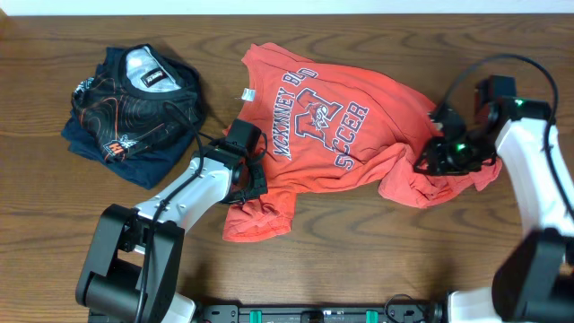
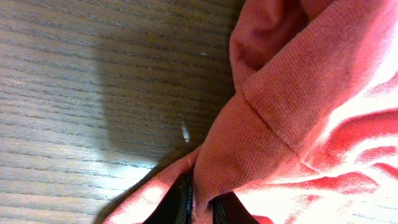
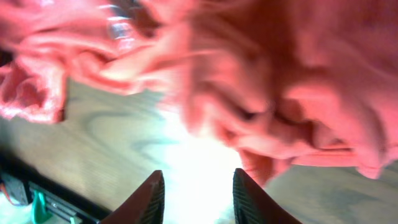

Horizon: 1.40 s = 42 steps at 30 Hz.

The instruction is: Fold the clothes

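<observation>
The coral-red T-shirt point(image 1: 345, 117) lies crumpled across the middle of the table, its dark lettering facing up. My left gripper point(image 1: 254, 182) sits at the shirt's left edge, shut on a fold of its fabric point(image 2: 202, 202); in the left wrist view the cloth point(image 2: 298, 99) bunches between the fingers. My right gripper point(image 1: 429, 161) hovers over the shirt's bunched right side. Its fingers point(image 3: 194, 190) are open and empty, with the red cloth point(image 3: 273, 74) just beyond them.
A dark navy garment with orange contour-line print point(image 1: 134, 103) lies folded at the back left. The wooden table point(image 1: 377, 260) shows in front of the shirt. A black bar with green parts point(image 1: 323, 314) runs along the front edge.
</observation>
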### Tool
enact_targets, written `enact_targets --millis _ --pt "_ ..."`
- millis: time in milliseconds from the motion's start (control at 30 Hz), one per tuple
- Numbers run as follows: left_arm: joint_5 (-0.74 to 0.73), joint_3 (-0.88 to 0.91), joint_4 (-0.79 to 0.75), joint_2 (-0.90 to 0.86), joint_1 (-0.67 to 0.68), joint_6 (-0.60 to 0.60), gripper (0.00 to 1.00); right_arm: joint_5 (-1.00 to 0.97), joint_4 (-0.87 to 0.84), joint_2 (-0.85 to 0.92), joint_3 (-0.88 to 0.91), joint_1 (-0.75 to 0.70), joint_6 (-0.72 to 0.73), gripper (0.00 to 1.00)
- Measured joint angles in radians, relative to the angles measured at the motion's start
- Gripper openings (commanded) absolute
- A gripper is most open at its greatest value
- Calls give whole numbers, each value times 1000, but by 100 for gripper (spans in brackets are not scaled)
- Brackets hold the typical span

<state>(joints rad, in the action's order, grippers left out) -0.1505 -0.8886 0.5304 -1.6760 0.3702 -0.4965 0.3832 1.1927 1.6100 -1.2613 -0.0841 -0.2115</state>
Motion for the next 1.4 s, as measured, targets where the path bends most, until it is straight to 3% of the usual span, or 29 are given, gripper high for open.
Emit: enact_targets --millis 267,433,633,667,733,767,833,967,1167,1400 --pt "0 0 0 0 0 0 14 -224 -103 -59 78 232 140 43" --pt "0 0 -1 0 0 0 14 -360 -256 -59 206 271 321 43" --pt "0 0 -1 0 0 0 14 -356 -468 -56 319 286 426 41" --pt "0 0 -1 0 0 0 14 -352 -479 -56 329 289 437 38" --pt "0 0 0 0 0 0 14 -345 -489 -56 344 294 457 10" --pt "0 0 0 0 0 0 14 -342 -489 -56 350 295 464 1" --pt "0 0 0 0 0 0 14 -338 -474 -56 354 295 470 1" --pt "0 0 0 0 0 0 14 -320 -354 -56 340 289 436 1" --pt "0 0 0 0 0 0 15 -278 -105 -68 156 205 242 1" --pt "0 0 -1 0 0 0 15 -343 -203 -95 63 -34 115 1"
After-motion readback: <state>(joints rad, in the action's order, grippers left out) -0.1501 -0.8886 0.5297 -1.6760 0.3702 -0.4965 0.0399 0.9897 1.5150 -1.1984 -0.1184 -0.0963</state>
